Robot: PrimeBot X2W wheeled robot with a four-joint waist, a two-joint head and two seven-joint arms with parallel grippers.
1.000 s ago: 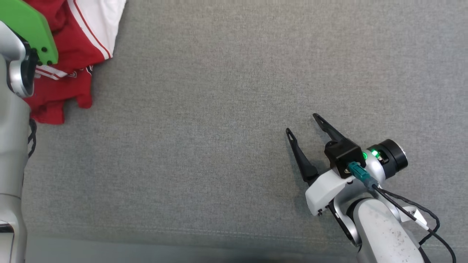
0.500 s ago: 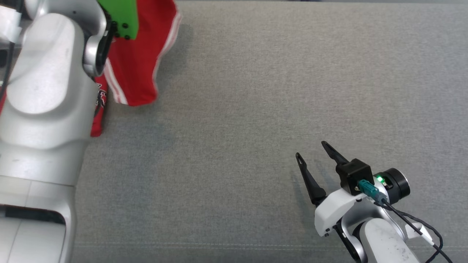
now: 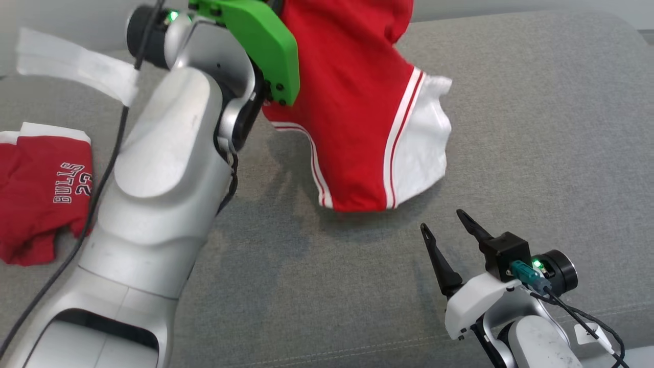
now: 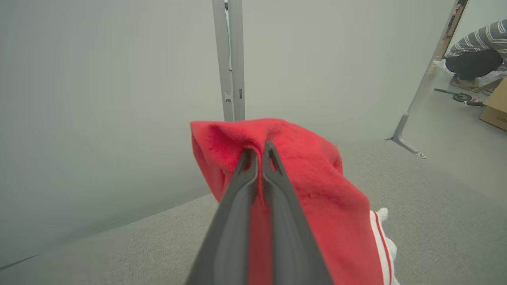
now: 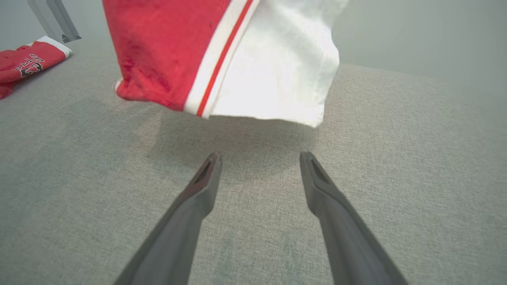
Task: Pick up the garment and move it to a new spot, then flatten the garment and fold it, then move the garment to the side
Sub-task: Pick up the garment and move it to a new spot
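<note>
The garment (image 3: 352, 117) is red with white side panels and red-white stripes; it hangs in the air above the grey surface. My left gripper (image 4: 259, 152) is shut on a bunched red fold at its top (image 4: 301, 170). In the head view the left arm's green wrist cover (image 3: 255, 41) rises at the upper left and hides the fingers. My right gripper (image 3: 443, 219) stands open low at the right, just below the garment's hanging hem. In the right wrist view the hem (image 5: 237, 67) dangles beyond the open right gripper (image 5: 259, 162), apart from it.
A second red garment (image 3: 41, 194) with white lettering lies at the left edge of the grey cushioned surface (image 3: 536, 128). A pale wall with a metal post (image 4: 229, 59) stands behind. A person (image 4: 475, 51) crouches on the floor far off beside a cardboard box (image 4: 495, 105).
The camera has swung. My left arm has lifted the garment and carried it rightward toward the middle, where it now hangs unfurled. The right gripper has stayed open but has moved a little.
</note>
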